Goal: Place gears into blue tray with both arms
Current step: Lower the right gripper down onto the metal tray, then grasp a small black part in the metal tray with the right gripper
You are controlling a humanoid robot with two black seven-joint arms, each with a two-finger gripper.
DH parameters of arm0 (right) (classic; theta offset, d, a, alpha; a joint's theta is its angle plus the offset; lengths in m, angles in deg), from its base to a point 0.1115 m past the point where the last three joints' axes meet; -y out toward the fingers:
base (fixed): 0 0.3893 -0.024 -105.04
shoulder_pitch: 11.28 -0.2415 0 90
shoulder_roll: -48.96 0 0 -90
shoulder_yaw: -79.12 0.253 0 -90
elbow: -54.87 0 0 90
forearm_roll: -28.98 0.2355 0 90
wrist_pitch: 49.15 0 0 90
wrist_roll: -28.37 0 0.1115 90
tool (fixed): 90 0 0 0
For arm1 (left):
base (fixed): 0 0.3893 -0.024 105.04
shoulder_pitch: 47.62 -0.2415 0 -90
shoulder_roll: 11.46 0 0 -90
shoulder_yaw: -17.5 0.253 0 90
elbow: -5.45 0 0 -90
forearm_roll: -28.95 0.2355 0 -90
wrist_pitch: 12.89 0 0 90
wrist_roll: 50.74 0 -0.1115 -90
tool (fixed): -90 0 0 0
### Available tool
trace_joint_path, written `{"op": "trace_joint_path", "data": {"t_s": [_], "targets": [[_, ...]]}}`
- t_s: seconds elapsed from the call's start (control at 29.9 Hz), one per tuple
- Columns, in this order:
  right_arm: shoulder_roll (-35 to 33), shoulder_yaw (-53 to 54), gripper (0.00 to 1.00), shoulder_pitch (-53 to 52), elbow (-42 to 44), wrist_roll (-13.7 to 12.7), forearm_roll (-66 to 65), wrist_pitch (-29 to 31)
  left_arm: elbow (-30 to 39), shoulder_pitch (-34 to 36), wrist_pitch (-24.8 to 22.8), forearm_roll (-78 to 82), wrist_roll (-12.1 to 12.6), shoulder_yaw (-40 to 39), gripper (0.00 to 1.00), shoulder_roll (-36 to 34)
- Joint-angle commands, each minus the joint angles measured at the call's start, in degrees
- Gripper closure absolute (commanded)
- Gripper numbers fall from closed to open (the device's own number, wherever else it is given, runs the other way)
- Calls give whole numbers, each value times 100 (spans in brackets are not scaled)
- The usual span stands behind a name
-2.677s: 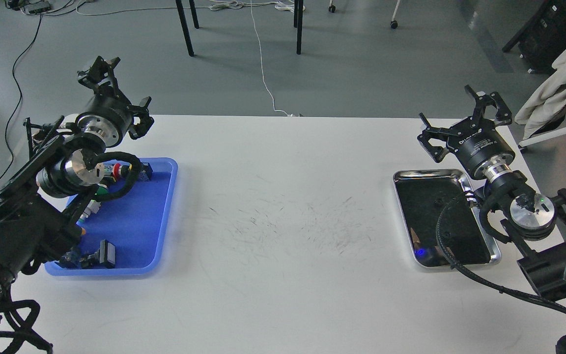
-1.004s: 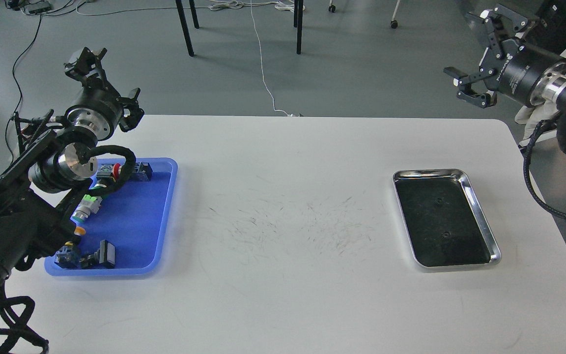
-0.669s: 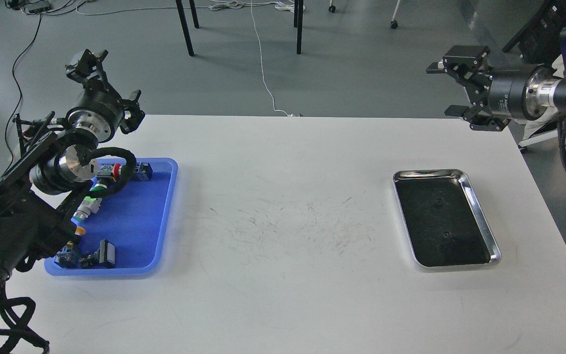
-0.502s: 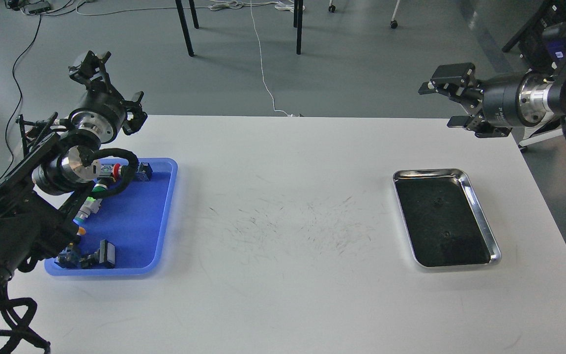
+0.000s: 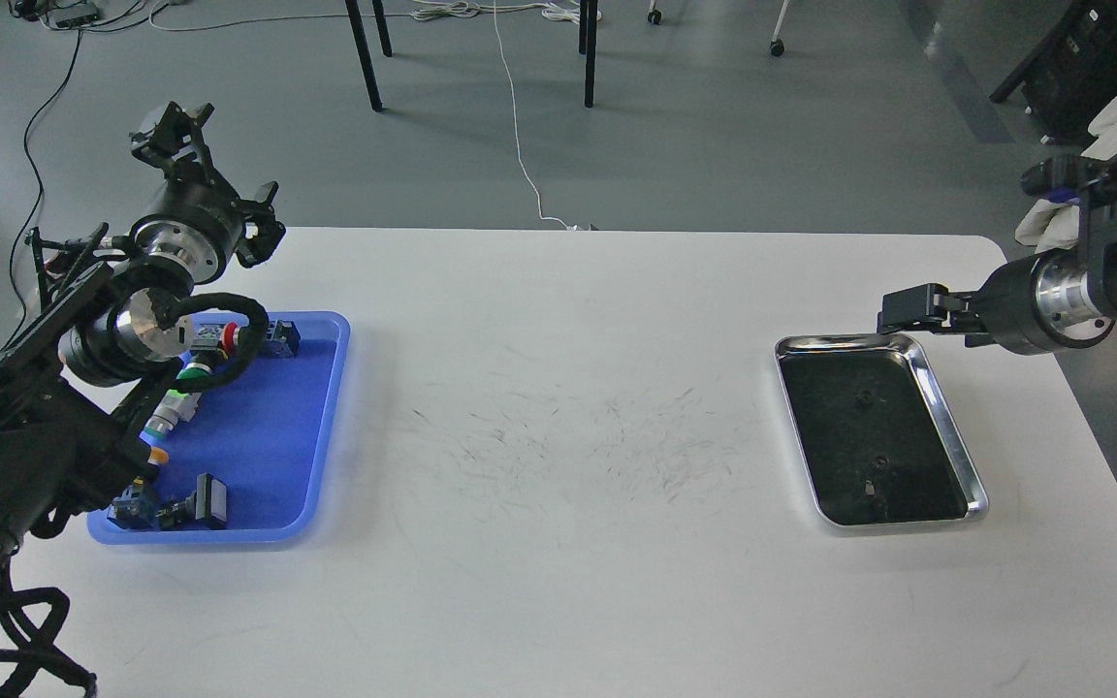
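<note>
Counting from the blue tray [image 5: 258, 456] as landmark: one blue tray, one steel tray [image 5: 946, 427], two arms, and two gears that can be made out, both inside the steel tray well to the right of the blue one. The farther gear [image 5: 866, 396] and the nearer gear [image 5: 875, 463] each show as a tiny dark ring with a centre hole, barely standing out from the tray's dark floor; their teeth are too small to see. A small dark speck just below the nearer gear cannot be identified.

The blue tray is shallow, rectangular, with rounded corners and a raised rim, lying on the white table [image 5: 568, 543] at its left side. Along its left half lie several push-button switches [image 5: 229, 339] with red, green and yellow caps; the left arm hides part of them, so their exact count cannot be told. No gear is visible in it.

The left gripper [image 5: 207, 174] hangs above the far left corner of the blue tray, its two clawed fingers spread wide apart with nothing between them. The right gripper [image 5: 893, 318] is far to the right of the blue tray, over the steel tray's far right corner, seen edge-on; whether its fingers are apart or together cannot be told, and nothing is seen in them.
</note>
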Motion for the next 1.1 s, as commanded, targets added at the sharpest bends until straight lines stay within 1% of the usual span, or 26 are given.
{"op": "trace_joint_path", "data": {"t_s": [0.0, 0.1, 0.2, 0.27, 0.33, 0.5, 0.8, 1.07], "targets": [[204, -58, 2, 206, 183, 8, -4, -156, 0, -9, 1, 0, -16, 9, 2, 3], [440, -58, 2, 644, 534, -1, -13, -393, -17, -9, 1, 0, -17, 9, 2, 3], [687, -50, 2, 1049, 877, -1, -31, -596, -192, -9, 1, 0, -69, 18, 2, 3], [897, -41, 2, 1278, 1114, 8, -31, -728, -298, -9, -16, 0, -113, 27, 2, -6], [1134, -23, 2, 1515, 1369, 8, -31, -842, -307, -27, -78, -9, -105, 27, 2, -15], [1513, 3, 5, 1788, 1862, 43, -22, -878, -307, -53, -131, -17, -69, 18, 2, -32], [1645, 29, 8, 2008, 1906, 122, -22, -904, -307, -53, -131, -17, -61, 18, 2, 3], [1663, 29, 19, 2061, 1924, 122, -31, -904, -307, -53, -131, -17, -61, 18, 2, 3]]}}
